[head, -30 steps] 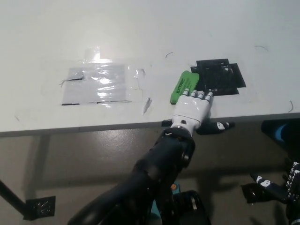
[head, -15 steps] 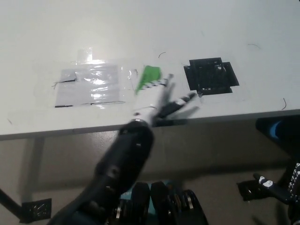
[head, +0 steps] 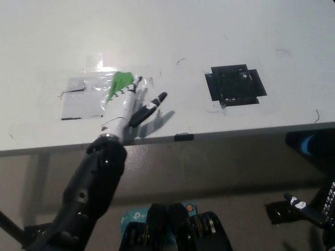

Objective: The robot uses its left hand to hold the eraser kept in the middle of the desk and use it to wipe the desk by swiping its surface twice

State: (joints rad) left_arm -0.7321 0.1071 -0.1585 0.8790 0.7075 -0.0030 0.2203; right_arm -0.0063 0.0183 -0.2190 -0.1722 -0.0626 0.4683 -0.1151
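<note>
The left hand point(head: 124, 106) moves left with the green eraser point(head: 119, 85) at its fingertips, over the white desk point(head: 209, 31). The eraser lies over the clear taped patch point(head: 84, 97) at the left, long axis running near-left to far-right. A black taped square point(head: 234, 85) sits well apart to the right. The right hand point(head: 324, 206) rests below the desk edge at far right; its fingers are partly visible.
</note>
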